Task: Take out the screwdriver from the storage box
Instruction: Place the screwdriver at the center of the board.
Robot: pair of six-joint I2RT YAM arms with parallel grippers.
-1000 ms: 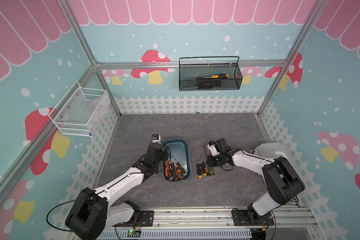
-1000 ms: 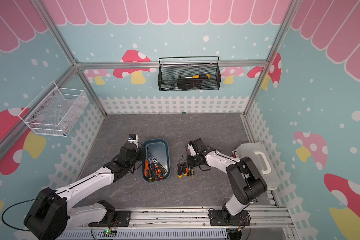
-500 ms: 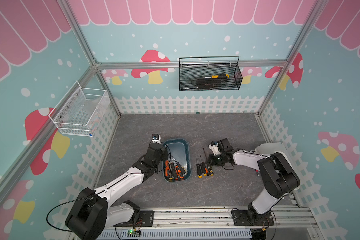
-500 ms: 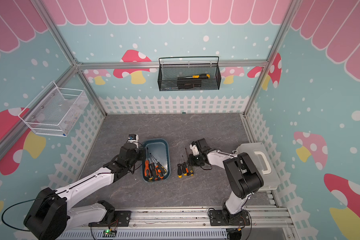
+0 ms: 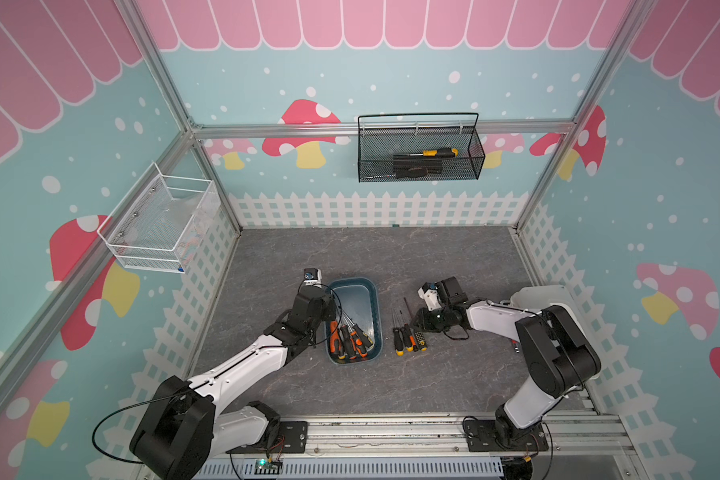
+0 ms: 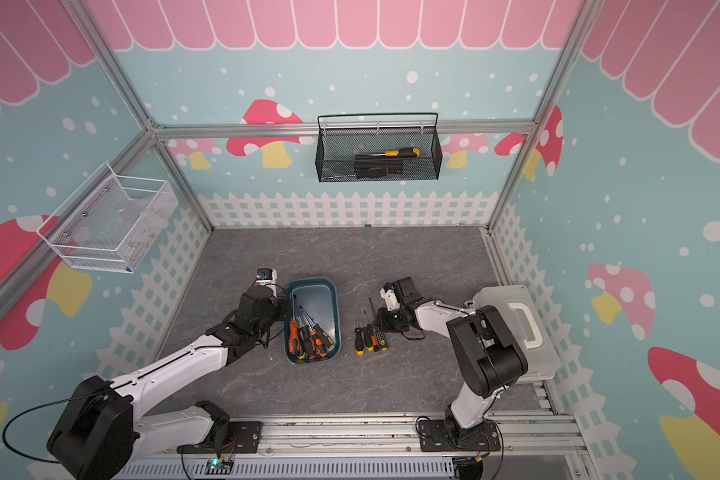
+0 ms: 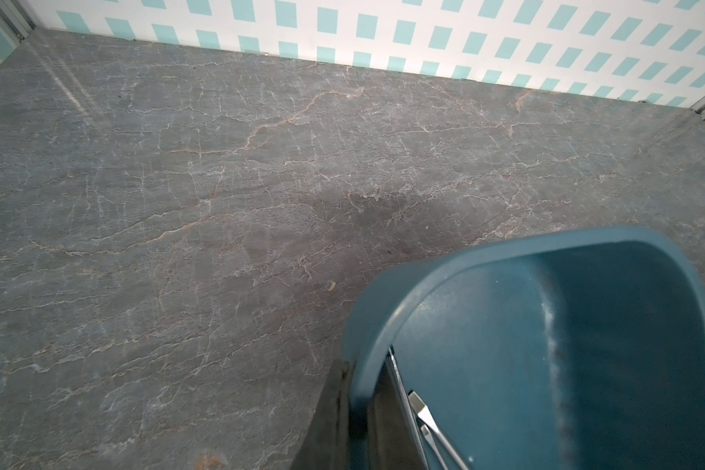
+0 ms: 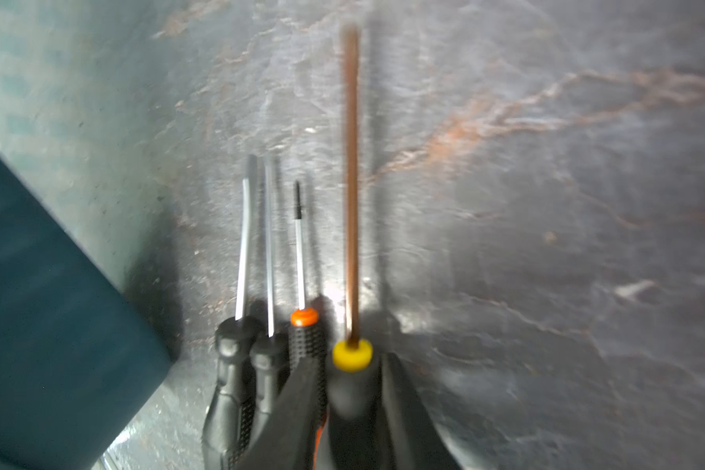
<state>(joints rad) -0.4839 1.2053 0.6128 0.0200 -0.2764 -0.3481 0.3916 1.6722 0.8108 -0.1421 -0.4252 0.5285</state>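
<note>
Partway done. A row of screwdrivers (image 5: 408,336), four of them, lies on the table (image 5: 391,257) just right of the storage box (image 5: 360,299). Several leftover screwdrivers (image 5: 350,340) sit inside the box.

Right gripper (image 8: 350,390) straddles the yellow-collared screwdriver (image 8: 351,354), jaws narrow. Can't tell if it's gripping.

Left gripper (image 7: 359,396) is clamped on the box wall.

Table is flat grey marble-look. Mushroom-print walls, black basket (image 5: 418,166), white case (image 6: 516,320).
</note>
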